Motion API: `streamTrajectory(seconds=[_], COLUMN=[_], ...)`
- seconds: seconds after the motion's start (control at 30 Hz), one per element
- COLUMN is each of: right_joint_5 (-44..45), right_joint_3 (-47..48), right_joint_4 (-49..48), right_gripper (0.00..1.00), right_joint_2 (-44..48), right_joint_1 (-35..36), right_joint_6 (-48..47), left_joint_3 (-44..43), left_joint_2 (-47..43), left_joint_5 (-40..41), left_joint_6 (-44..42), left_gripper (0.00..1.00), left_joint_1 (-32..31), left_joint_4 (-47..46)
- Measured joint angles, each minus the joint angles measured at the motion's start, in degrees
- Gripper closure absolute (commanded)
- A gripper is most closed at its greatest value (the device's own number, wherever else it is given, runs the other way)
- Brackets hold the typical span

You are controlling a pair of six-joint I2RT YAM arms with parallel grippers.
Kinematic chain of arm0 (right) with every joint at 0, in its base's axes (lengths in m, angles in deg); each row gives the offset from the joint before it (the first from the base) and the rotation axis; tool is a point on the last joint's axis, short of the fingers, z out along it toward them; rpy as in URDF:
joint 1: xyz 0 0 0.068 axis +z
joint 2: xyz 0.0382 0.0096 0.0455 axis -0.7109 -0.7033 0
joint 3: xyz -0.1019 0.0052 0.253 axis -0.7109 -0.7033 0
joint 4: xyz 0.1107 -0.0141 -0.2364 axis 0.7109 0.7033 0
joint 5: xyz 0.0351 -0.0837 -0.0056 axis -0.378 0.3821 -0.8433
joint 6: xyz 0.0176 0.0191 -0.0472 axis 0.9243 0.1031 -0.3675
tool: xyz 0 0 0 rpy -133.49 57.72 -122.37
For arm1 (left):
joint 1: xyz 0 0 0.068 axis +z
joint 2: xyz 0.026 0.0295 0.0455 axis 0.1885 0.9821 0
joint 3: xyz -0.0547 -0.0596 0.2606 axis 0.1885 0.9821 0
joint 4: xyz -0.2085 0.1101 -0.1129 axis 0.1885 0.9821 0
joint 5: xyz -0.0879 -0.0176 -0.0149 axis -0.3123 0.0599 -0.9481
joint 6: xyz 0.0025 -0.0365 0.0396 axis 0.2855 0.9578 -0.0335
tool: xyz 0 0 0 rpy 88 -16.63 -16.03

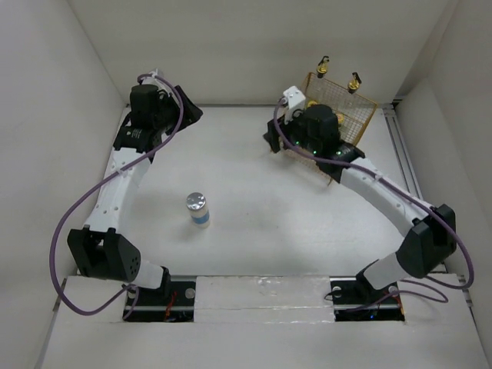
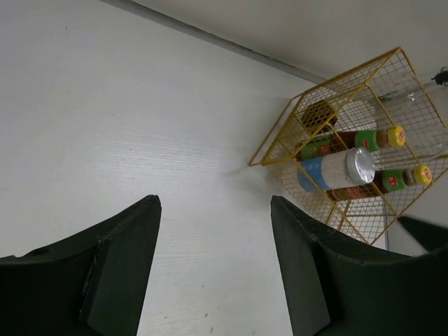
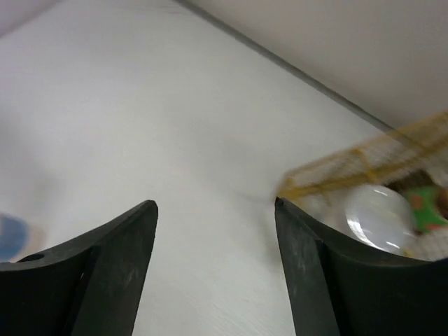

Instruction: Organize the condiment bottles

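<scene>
Black left tool point(image 2: 213, 204), right tool point(image 3: 214, 204), apparently gaping

Light is even and diffuse from overhead, bounced off the white walls point(image 1: 46, 77). The table point(image 1: 254, 192) reads bright w/ no hard glare. Shadows are soft: a faint one hugs the lone jar point(image 1: 197, 209). The left wrist pic is sharp. The rack point(image 2: 280, 133), ahead and right of the left gripper point(image 2: 215, 201), is crisp, w/ a glint on a jar lid point(image 2: 364, 164). The right wrist pic is smeared (looks like motion blur), esp. right of the right gripper point(image 3: 215, 203), where rack and lid go soft. Fingers are near-black in both.
</scene>
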Motion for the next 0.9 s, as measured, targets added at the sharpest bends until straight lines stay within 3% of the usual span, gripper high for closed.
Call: streamTrajectory(seconds=[0.03, 0.13, 0.37, 0.73, 0.83, 0.9], right_joint_5=[-0.6, -3.8, -8.9, -10.7, -11.1, -11.2], right_joint_3=[-0.9, -2.9, -2.9, 9.9, 13.0, 14.0], right_joint_4=[-0.5, -2.5, -2.3, -2.2, -2.6, -2.8], right_gripper=[0.26, 0.00, 0.00, 0.00, 0.25, 0.51], right_joint_2=[1.0, 0.2, -10.7, -26.7, -29.5, -30.3], right_joint_1=[2.9, 14.1, 26.5, 27.6, 27.7, 27.8], right_joint_6=[0.1, -0.6, -1.9, -2.9, -2.8, -2.7], left_joint_3=[-0.7, -2.8, -8.1, -7.2, -6.7, -6.3], left_joint_2=[0.2, 0.3, 0.5, 0.0, -0.6, -1.2], left_joint_5=[0.3, 1.3, 4.8, 6.4, 6.3, 6.3], left_joint_6=[0.0, 0.0, -1.8, -3.0, -3.0, -3.0], left_gripper=[0.40, 0.36, 0.27, 0.23, 0.23, 0.23], left_joint_1=[0.0, 0.0, 0.3, 1.4, 1.4, 1.4], left_joint_4=[0.1, 0.6, 5.0, 8.3, 8.9, 8.9])
